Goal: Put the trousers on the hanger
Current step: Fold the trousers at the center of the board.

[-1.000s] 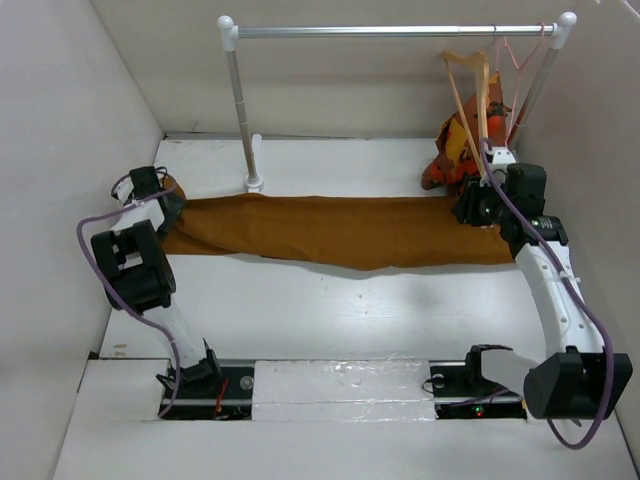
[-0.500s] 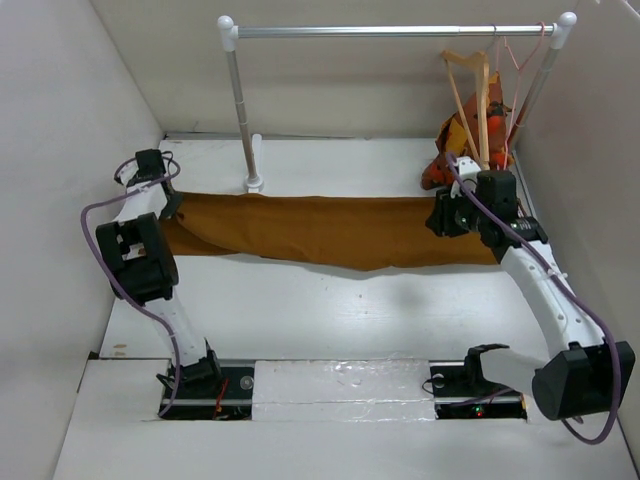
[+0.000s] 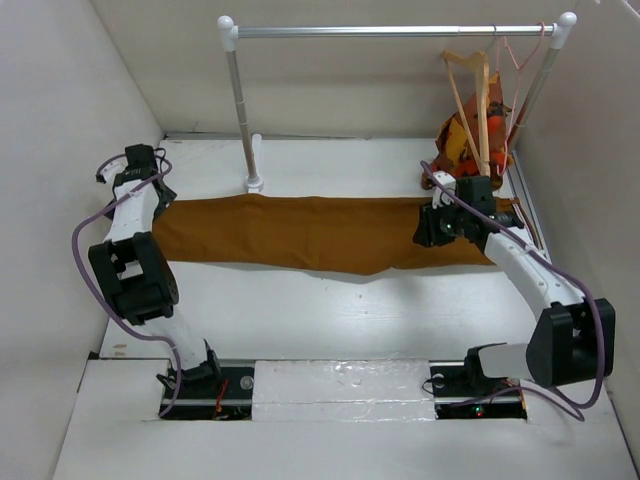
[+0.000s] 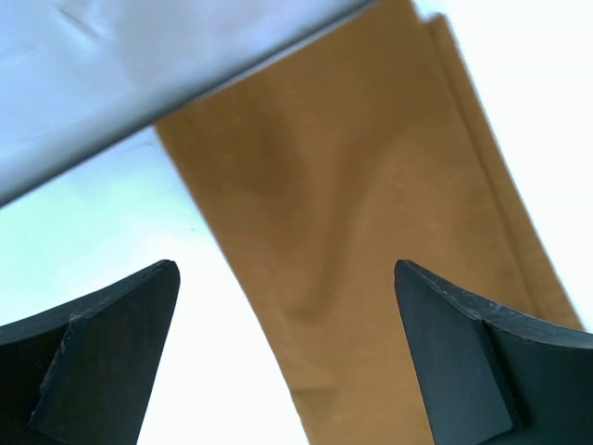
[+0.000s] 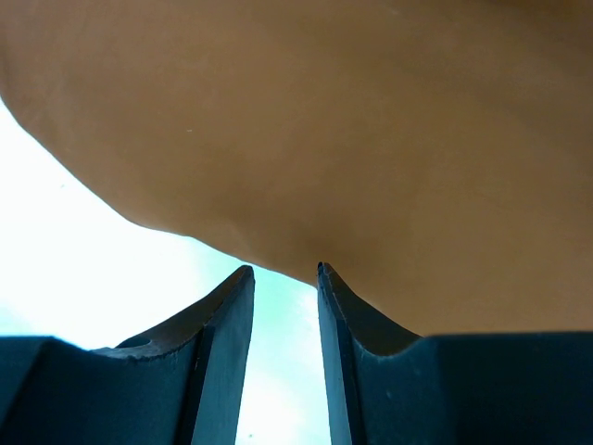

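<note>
The rust-brown trousers lie flat across the table, from the left wall to the right side. They also show in the left wrist view and the right wrist view. The pale wooden hanger hangs from the rail at the far right. My left gripper is wide open and empty over the left end of the trousers. My right gripper is over the right part of the cloth. Its fingers stand a narrow gap apart with nothing between them, the tips at the cloth's edge.
A white-posted clothes rail stands at the back, its left post base just behind the trousers. A thin pink wire hanger hangs beside the wooden one. An orange-red patterned garment sits below them. Walls close in left and right.
My right gripper has moved left from the right end of the trousers to further along the cloth. My left gripper has pulled back toward the left wall, and the left end now lies flat.
</note>
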`<state>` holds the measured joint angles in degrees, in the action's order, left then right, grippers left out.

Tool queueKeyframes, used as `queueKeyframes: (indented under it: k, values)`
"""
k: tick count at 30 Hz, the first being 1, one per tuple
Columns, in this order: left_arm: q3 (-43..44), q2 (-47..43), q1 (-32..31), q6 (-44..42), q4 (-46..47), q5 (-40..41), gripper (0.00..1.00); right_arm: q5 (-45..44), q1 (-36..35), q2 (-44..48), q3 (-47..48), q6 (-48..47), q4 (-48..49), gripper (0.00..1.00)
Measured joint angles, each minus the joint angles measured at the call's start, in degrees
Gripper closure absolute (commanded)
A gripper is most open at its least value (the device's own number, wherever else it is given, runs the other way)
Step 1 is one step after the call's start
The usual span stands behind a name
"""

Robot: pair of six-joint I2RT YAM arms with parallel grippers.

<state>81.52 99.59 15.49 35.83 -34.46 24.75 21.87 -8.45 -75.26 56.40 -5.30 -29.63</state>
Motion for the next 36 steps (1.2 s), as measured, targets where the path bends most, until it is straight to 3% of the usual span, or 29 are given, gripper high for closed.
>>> queueKeyframes:
  k: [4,6,9,10,11,12,13,14,15,17,19,23,28,36]
  values:
    - [-0.72,-0.17,1.27,-0.83,1.07,0.5,0.01,0.04,-1.09,0.33,0.04,-0.42,-0.13,0.64]
    - [-2.75,-1.29,1.03,-1.51,2.93,0.46,0.01,-0.15,-1.31,1.2,0.04,-0.61,-0.2,0.97]
    - [-5.79,-3.13,-1.73,-2.54,4.59,-0.15,0.24,-1.07,-1.14,2.97,0.02,-0.02,-0.72,1.0]
    - [-6.36,-3.45,-3.48,-2.82,5.22,-0.74,0.46,-1.44,-0.85,3.78,-0.09,0.52,-0.94,1.0]
    - [-6.82,-3.67,-5.68,-2.97,6.12,-1.4,0.62,-1.79,-0.37,4.76,-0.33,1.09,-1.03,1.0]
    - [-6.95,-3.72,-8.22,-2.95,6.67,-1.66,0.66,-1.9,0.63,5.81,-0.87,1.66,-0.76,1.0]
    - [-6.95,-3.72,-11.19,-3.5,7.19,-1.99,0.71,-1.97,2.25,7.19,-1.88,2.6,-0.5,0.93]
    - [-6.95,-3.72,-14.36,-3.74,8.17,-2.6,0.71,-1.99,4.37,8.57,-3.06,3.74,-0.57,0.68]
    - [-6.97,-3.72,-17.29,-3.89,9.09,-2.97,0.71,-2.03,6.97,9.86,-4.42,4.76,-0.7,0.58]
    - [-6.97,-3.72,-22.6,-3.89,10.6,-4.85,0.71,-1.92,12.92,11.37,-7.13,5.92,-0.48,0.4]
    - [-7.93,-3.78,-25.24,-3.63,12.81,-7.82,0.7,-1.62,18.69,11.3,-9.38,6.88,-0.79,0.33]
    - [-12.13,-3.34,-24.57,-2.71,15.76,-11.5,0.7,-0.83,27.45,10.25,-14.05,7.93,-1.05,0.26]
    - [-13.49,2.93,-22.91,-2.1,17.99,-12.52,0.7,-0.63,33.31,6.88,-18.27,10.34,1.7,0.23]
    - [-10.1,9.14,-20.85,-1.07,19.32,-12.0,0.69,2.08,34.91,-3.3,-22.88,21.4,23.1,0.25]
